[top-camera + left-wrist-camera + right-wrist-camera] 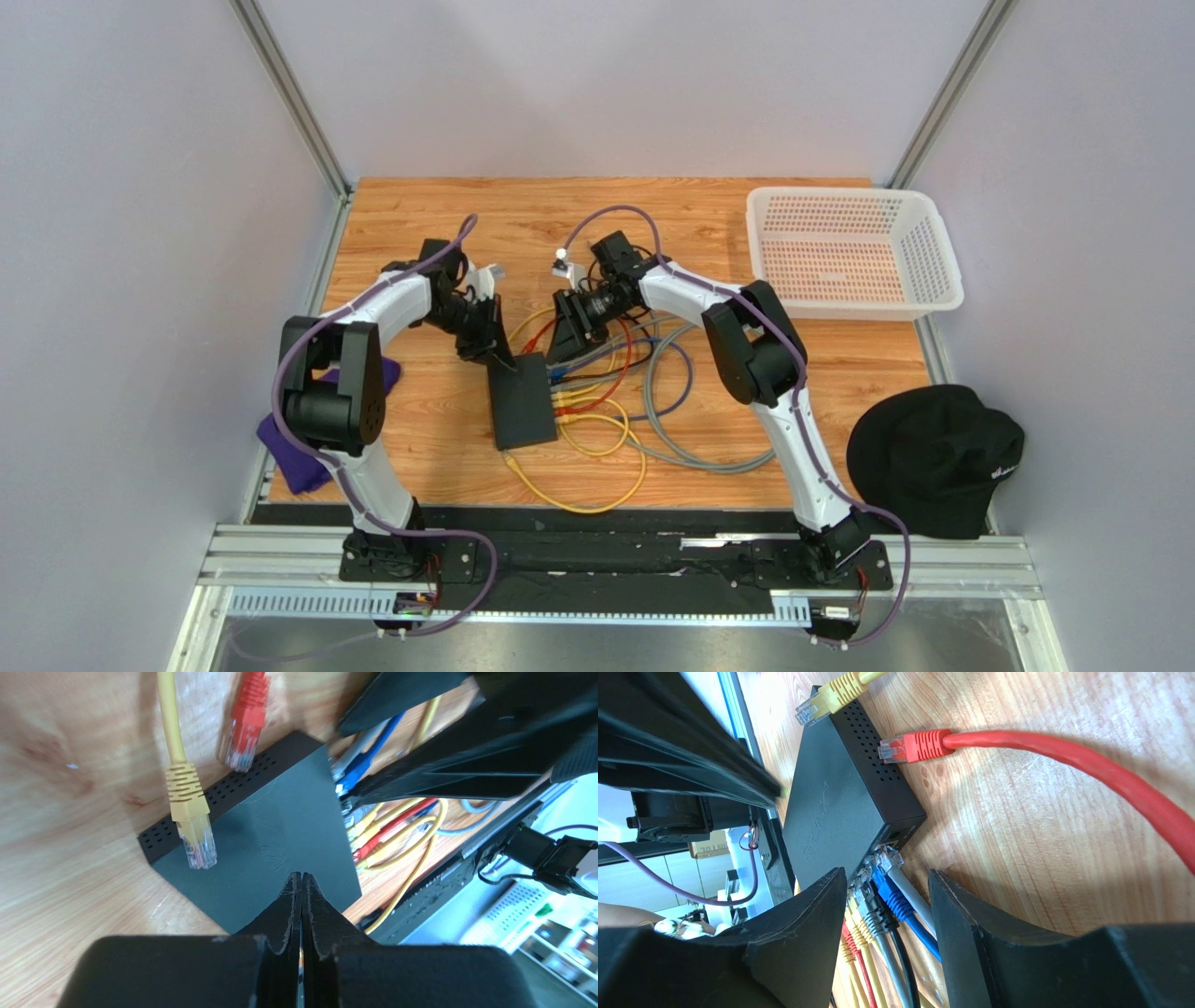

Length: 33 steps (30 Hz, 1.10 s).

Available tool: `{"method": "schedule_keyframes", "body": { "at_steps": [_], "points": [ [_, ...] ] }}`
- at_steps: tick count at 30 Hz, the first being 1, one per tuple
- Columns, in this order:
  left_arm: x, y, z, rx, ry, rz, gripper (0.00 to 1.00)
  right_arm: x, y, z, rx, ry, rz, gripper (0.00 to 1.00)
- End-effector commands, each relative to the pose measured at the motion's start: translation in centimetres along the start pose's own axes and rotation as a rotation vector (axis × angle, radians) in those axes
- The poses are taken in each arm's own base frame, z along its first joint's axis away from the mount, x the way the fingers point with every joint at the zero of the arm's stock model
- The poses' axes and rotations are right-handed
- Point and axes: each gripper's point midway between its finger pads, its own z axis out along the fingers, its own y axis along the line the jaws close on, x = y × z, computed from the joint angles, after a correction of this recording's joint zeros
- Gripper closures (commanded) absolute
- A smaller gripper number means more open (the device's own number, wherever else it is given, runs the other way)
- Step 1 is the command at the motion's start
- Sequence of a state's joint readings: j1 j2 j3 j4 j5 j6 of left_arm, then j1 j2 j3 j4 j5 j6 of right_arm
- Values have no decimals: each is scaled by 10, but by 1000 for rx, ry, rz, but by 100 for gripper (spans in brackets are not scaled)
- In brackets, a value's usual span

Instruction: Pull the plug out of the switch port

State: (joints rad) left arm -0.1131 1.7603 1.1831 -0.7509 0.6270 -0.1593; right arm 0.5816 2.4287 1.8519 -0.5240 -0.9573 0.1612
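The switch (519,399) lies in the middle of the tabletop (421,224) between the arms, its right-edge ports filled with plugs (887,864). The left gripper (302,882), jaws together, points down at its top. The right gripper (887,882), jaws apart, straddles the plug row. The box looks light and likely to slide (smooth wood beneath), so it wants pinning. Grip the stiff plug body beside the port, not the limp cable (917,927).
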Motion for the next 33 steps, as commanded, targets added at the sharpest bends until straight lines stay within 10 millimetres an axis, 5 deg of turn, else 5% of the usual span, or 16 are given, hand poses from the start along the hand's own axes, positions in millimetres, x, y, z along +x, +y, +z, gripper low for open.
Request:
{"method": "schedule_keyframes", "body": {
  "at_steps": [1, 6, 33],
  "points": [
    [3, -2, 11, 30, 17, -31, 100, 24, -36, 7, 121, 43, 53, 45],
    [14, 17, 25, -29, 59, -73, 100, 29, -33, 17, 106, 65, 53, 47],
    [10, 17, 30, -89, 85, -74, 100, 47, -19, 42, -8, 135, 22, 57]
  ]
}}
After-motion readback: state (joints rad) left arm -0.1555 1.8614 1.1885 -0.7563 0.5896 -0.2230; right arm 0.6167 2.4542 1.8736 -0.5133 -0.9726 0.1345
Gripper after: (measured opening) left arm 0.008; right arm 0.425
